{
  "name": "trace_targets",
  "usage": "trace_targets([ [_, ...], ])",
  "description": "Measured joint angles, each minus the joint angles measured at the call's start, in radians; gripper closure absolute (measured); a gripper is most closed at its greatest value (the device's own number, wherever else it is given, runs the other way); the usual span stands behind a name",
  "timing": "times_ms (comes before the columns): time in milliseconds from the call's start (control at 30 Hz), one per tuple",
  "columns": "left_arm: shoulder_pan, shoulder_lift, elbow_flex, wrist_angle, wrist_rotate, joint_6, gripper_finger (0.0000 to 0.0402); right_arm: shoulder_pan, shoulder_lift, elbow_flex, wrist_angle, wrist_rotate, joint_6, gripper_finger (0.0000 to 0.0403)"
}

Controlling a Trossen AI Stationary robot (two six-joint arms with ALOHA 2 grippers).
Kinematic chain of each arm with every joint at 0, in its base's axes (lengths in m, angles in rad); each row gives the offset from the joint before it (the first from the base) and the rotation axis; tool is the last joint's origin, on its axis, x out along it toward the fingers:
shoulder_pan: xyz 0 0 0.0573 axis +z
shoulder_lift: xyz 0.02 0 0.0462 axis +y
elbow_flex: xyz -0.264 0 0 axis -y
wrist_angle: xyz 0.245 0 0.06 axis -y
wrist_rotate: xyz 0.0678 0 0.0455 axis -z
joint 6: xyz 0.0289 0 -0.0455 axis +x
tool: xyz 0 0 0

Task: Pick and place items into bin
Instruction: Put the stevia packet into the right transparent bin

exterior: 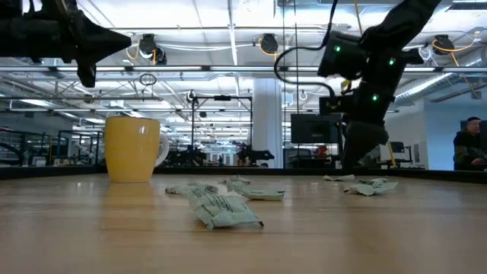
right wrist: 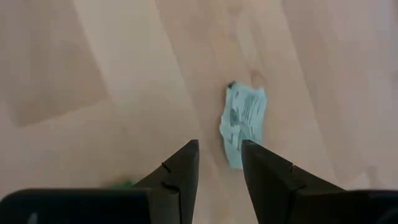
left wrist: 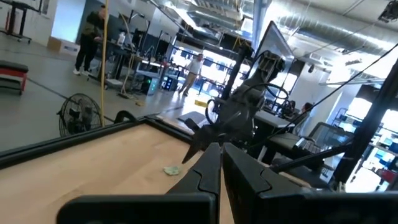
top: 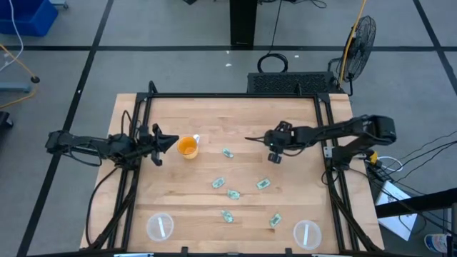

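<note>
Several small pale green-and-white packets lie flat on the wooden table point(top: 178, 114), among them one point(top: 227, 153) at the middle and others point(top: 218, 183) point(top: 263, 184) nearer the front. My right gripper point(right wrist: 217, 144) hangs open above the table, slanting down, with the middle packet point(right wrist: 244, 124) just beyond its fingertips and untouched. In the high view this gripper point(top: 250, 139) is right of that packet. My left gripper point(top: 168, 141) waits shut, level, at the left beside an orange cup point(top: 187, 147). Nothing that is plainly a bin shows on the table.
Two clear round dishes point(top: 160, 227) point(top: 307, 233) sit at the near corners. More packets point(top: 228, 215) point(top: 275, 220) lie between them. A black frame rail point(top: 235, 96) borders the table's far side. Bare wood lies along the far edge.
</note>
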Motion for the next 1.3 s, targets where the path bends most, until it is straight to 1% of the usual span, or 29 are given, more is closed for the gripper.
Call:
trace_targets([
  [167, 0.000, 0.000, 0.000, -0.013, 0.000, -0.002, 0.0382, -0.020, 0.060, 0.000, 0.007, 0.000, 0.000, 0.0289],
  [333, 0.000, 0.000, 0.000, -0.039, 0.000, -0.001, 0.0382, -0.038, 0.078, 0.000, 0.017, 0.026, -0.002, 0.0289],
  [600, 0.000, 0.000, 0.000, -0.058, 0.002, -0.003, 0.0382, -0.097, 0.073, -0.017, 0.032, -0.018, -0.027, 0.0293],
  [667, 0.000, 0.000, 0.000, -0.060, 0.002, -0.003, 0.0382, -0.112, 0.072, -0.036, 0.061, -0.045, -0.024, 0.0304],
  [767, 0.000, 0.000, 0.000, -0.077, 0.002, -0.003, 0.0382, -0.122, 0.070, -0.065, 0.115, -0.078, -0.030, 0.0332],
  [867, 0.000, 0.000, 0.000, -0.084, 0.002, -0.003, 0.0382, -0.123, 0.072, -0.079, 0.147, -0.071, -0.055, 0.0369],
  [933, 0.000, 0.000, 0.000, -0.093, 0.002, -0.004, 0.0382, -0.122, 0.073, -0.084, 0.148, -0.046, -0.062, 0.0392],
  [1033, 0.000, 0.000, 0.000, -0.104, 0.002, -0.021, 0.0382, -0.122, 0.068, -0.084, 0.150, -0.009, -0.060, 0.0397],
  [1167, 0.000, 0.000, 0.000, -0.127, 0.002, -0.046, 0.0382, -0.094, 0.033, -0.088, 0.145, 0.001, -0.060, 0.0402],
  [1233, 0.000, 0.000, 0.000, -0.141, 0.002, -0.058, 0.0382, -0.065, -0.006, -0.086, 0.094, 0.007, -0.040, 0.0402],
  [1300, 0.000, 0.000, 0.000, -0.151, 0.002, -0.065, 0.0382, -0.026, -0.062, -0.052, 0.003, 0.005, 0.005, 0.0402],
])
